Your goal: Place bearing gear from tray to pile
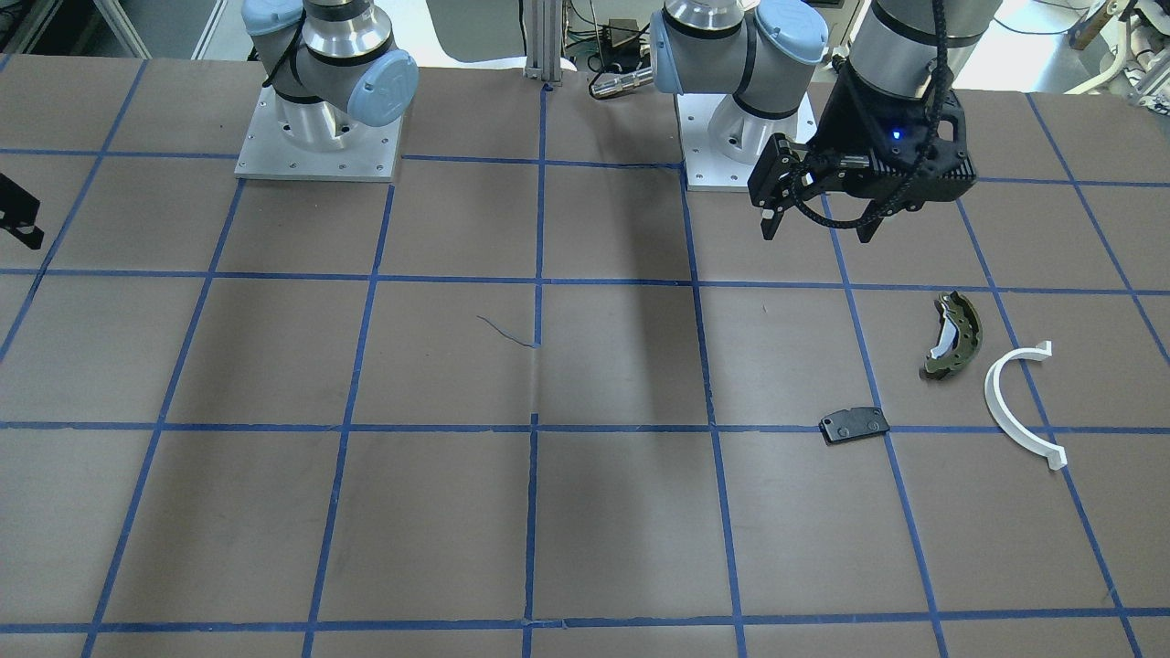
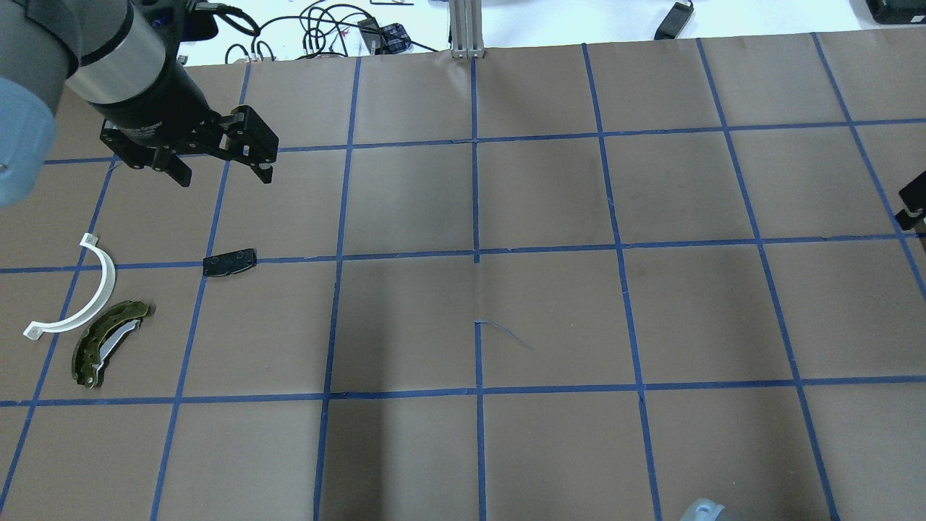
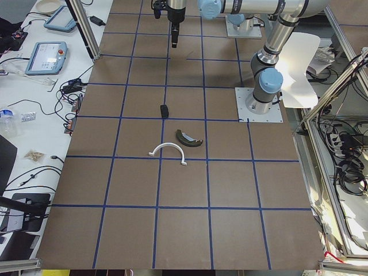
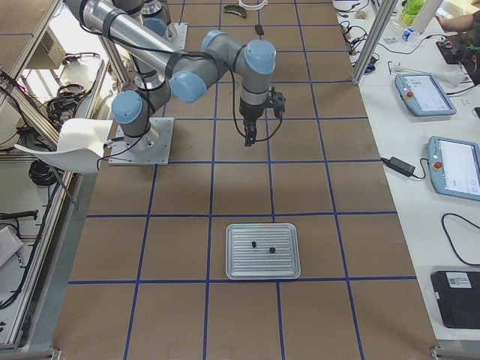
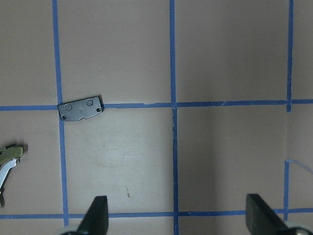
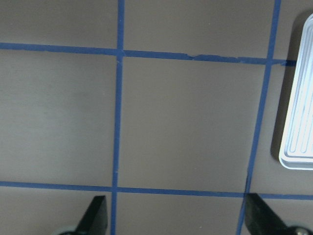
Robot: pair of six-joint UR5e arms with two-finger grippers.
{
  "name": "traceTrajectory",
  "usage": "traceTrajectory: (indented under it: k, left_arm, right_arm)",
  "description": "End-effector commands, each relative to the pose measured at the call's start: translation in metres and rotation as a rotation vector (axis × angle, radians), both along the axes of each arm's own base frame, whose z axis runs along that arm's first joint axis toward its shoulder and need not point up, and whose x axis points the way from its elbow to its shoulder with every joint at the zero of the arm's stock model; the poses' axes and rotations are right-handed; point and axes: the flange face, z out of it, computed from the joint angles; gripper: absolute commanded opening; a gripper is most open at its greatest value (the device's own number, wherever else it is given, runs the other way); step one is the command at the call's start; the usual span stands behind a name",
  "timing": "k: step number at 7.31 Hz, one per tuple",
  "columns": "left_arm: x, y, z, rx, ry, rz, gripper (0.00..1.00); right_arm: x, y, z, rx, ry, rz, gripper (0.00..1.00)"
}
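The ribbed metal tray (image 4: 240,270) showed whole only in the exterior right view. Two small dark parts (image 4: 255,244) lay on it, one presumably the bearing gear, too small to tell which. The right wrist camera caught just the tray's edge. By my reading the pickup had not begun. The right gripper (image 4: 250,136) hung well short of the tray, fingers spread wide and empty, so the next move called for carrying it over the tray and descending onto the part. The left gripper (image 2: 223,174), equally wide open and empty, hovered near the pile: white arc (image 1: 991,391), olive brake shoe (image 1: 967,340), black plate (image 1: 855,425). The front and overhead views showed these but no tray.
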Motion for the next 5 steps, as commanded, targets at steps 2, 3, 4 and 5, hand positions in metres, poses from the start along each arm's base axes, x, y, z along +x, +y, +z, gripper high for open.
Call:
traceTrajectory:
  k: [2,3,4,5]
  left_arm:
    - [0.000,0.000,0.000,0.000,-0.003,0.000,1.00]
    - [0.000,0.000,0.000,0.000,-0.003,0.000,1.00]
    - [0.000,0.000,0.000,0.000,-0.003,0.000,1.00]
    - [0.000,0.000,0.000,0.000,-0.001,0.000,1.00]
  right_arm:
    - [-0.115,-0.007,-0.054,-0.048,0.033,0.154,1.00]
    - [-0.135,-0.017,-0.069,-0.048,0.035,0.203,1.00]
    - [-0.163,-0.018,-0.086,-0.036,0.017,0.213,1.00]
    - [-0.194,-0.017,-0.106,-0.028,0.002,0.244,1.00]
